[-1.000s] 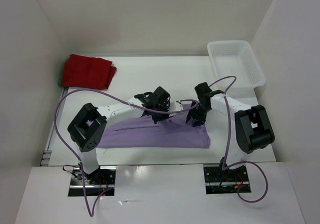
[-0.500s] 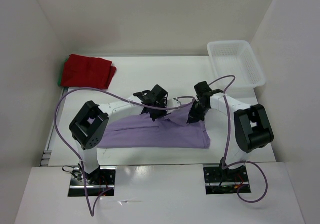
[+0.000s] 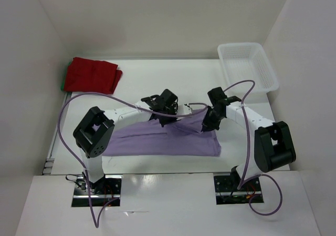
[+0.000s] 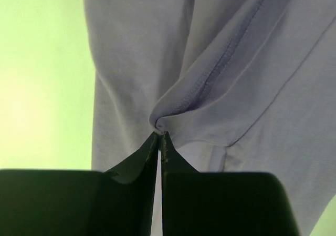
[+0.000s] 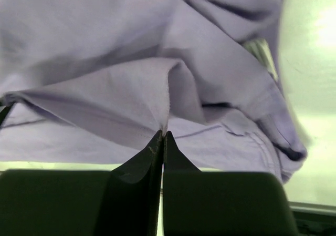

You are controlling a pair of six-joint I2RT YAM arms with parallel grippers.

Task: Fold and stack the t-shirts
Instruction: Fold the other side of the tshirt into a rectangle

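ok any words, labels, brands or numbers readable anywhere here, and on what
None can be read.
The lavender t-shirt, red t-shirt and white basket show no print.
What looks like a small tag at the lavender shirt's neck, in the right wrist view, is too blurred to read.

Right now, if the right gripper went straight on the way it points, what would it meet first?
The lavender t-shirt: the right gripper is shut on a fold of it, with more cloth straight ahead; depth beyond is unclear.
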